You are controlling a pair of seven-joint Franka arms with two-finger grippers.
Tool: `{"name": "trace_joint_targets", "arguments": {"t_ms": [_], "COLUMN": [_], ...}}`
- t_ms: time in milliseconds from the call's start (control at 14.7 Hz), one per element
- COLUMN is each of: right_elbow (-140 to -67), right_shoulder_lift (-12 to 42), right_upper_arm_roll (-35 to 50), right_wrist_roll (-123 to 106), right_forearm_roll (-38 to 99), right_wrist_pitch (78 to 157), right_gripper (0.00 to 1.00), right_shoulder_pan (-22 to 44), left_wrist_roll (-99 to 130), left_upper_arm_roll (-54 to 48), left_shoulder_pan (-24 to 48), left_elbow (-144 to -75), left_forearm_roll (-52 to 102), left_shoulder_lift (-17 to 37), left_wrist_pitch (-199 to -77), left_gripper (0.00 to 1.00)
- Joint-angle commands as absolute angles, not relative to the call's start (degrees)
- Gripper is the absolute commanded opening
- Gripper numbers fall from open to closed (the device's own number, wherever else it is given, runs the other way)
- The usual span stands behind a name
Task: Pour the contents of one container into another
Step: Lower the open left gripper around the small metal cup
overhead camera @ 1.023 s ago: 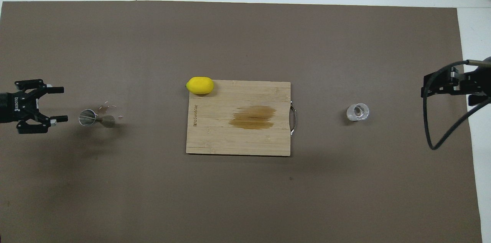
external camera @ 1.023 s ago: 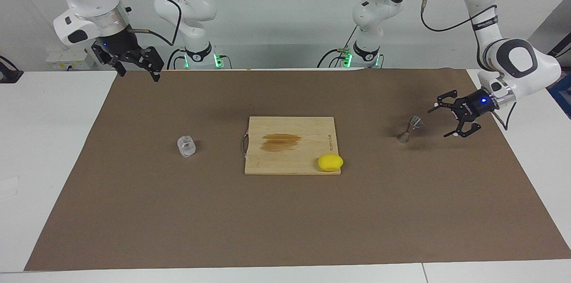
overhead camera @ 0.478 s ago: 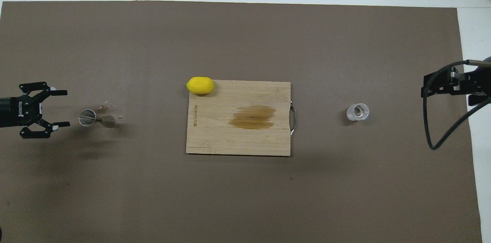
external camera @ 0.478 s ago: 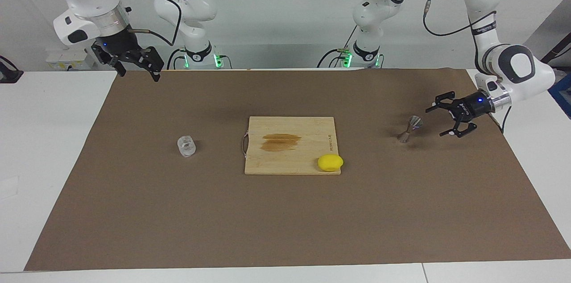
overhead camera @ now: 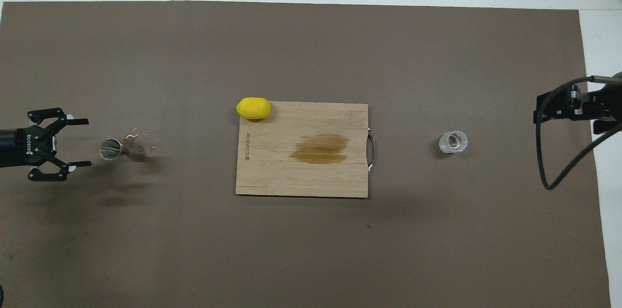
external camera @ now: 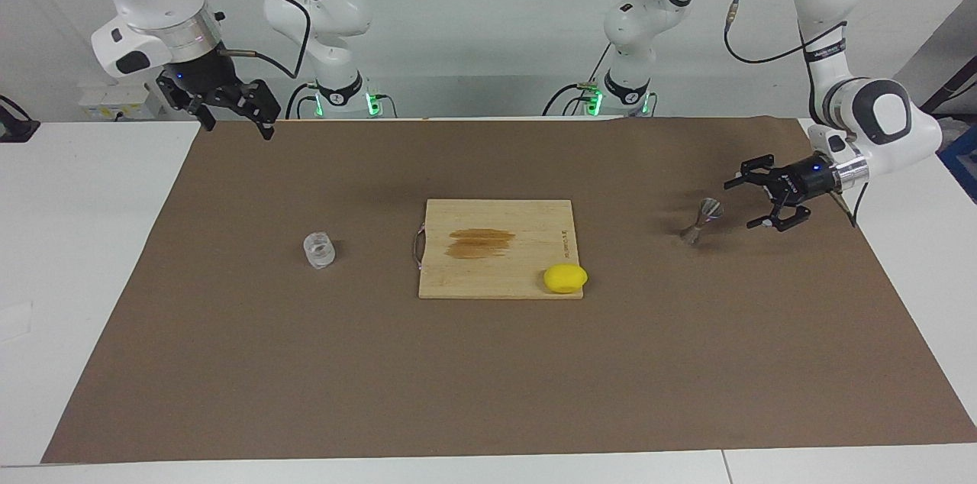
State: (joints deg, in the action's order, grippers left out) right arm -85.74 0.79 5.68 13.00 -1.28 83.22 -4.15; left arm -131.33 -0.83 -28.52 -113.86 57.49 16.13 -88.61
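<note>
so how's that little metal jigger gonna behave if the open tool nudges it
The jigger stands on a small foot with a narrow waist, so it would probably tip. Its smooth metal likely slips. The left tool beside it is open.
</note>
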Motion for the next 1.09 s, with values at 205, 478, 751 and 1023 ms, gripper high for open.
{"name": "trace_joint_targets", "arguments": {"t_ms": [205, 478, 751, 1023], "right_elbow": [-85.96, -85.96, -85.96, -85.96], "right_shoulder_lift": [0.7, 0.7, 0.7, 0.7], "right_upper_arm_roll": [5.98, 5.98, 5.98, 5.98], "right_wrist_roll": [13.45, 13.45, 13.45, 13.45], "right_forearm_roll": [0.0, 0.0, 0.0, 0.0], "right_wrist_pitch": [82.88, 82.88, 82.88, 82.88], "right_gripper": [1.0, 1.0, 1.0, 1.0], "right_shoulder_pan": [-4.92, -4.92, -4.92, -4.92], "left_wrist_roll": [-140.18, -141.84, -143.7, -144.23], "left_upper_arm_roll": [-1.23, -1.23, -1.41, -1.23], "left_shoulder_pan": [-31.11, -32.17, -30.77, -30.06], "left_elbow": [-113.82, -114.61, -114.78, -114.87], "left_forearm_roll": [61.7, 64.42, 67.58, 67.59], "left_shoulder_lift": [21.27, 25.22, 27.15, 27.16], "left_wrist_pitch": [-84.99, -83.16, -81.48, -77.97], "left_gripper": [1.0, 1.0, 1.0, 1.0]}}
